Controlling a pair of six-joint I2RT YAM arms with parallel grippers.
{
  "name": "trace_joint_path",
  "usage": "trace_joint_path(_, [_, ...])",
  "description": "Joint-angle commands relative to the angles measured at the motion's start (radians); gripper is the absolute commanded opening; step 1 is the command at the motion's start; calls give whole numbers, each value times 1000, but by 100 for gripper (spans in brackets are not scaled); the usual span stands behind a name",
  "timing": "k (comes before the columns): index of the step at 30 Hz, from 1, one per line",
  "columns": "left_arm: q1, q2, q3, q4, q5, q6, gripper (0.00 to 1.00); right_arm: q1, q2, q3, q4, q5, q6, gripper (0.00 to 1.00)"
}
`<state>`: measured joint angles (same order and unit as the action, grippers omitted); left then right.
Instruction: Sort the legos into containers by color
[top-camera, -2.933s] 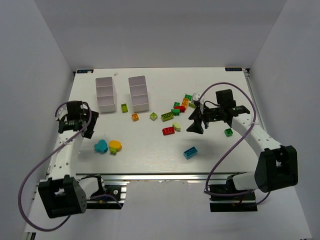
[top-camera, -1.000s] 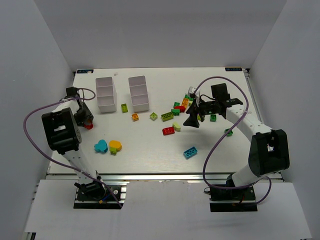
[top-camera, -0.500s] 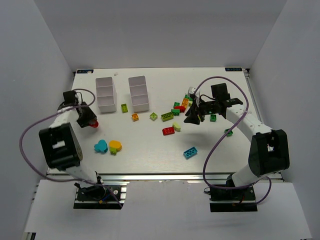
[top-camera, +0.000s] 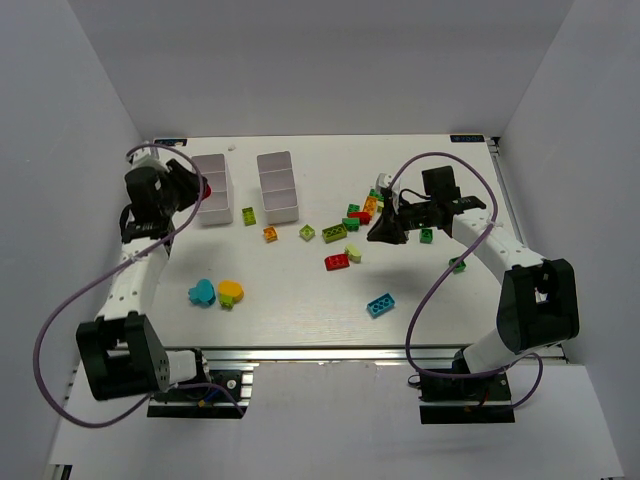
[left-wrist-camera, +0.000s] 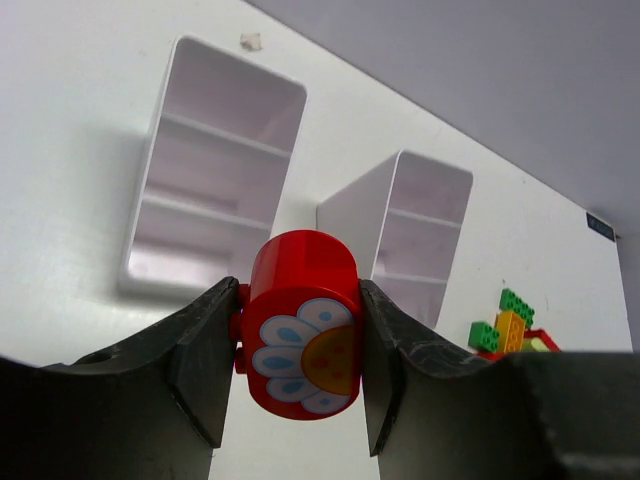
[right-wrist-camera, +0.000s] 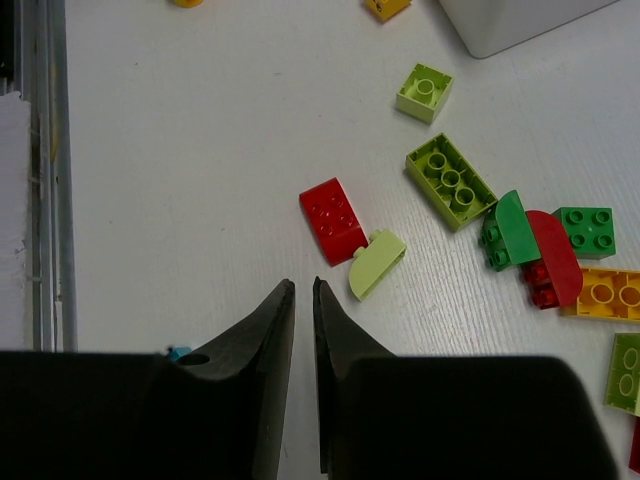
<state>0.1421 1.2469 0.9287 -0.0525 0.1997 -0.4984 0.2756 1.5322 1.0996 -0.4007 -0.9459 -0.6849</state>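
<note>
The left fingers (left-wrist-camera: 200, 350) pinch a round red brick (left-wrist-camera: 303, 330) by its studded top and underside. That leaves its curved sides free, probably for a clean drop. It hangs at the near end of the left tray (left-wrist-camera: 148, 190), in the upper left of the overhead frame. The right fingers (right-wrist-camera: 265, 340) are all but closed on nothing, over bare surface (right-wrist-camera: 180, 150) beside the loose bricks (right-wrist-camera: 333, 220), centre right overhead.
</note>
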Motion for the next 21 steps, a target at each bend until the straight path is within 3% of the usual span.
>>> trace_joint_path(1, [-18,104,94,131,-5,8,3,4,-27,28,16,-40,-8,18])
trace_joint_path(6, [-61,232,203,203,-86,43,3,2,-32,26,31,-45,-5,19])
trace_joint_path(12, [-79,296,226,311,-150,81,3,4,-47,11,37,-42,-8,21])
trace_joint_path(21, [-81,439,321,327,-227,103,5,2,-56,-4,45,-33,-7,24])
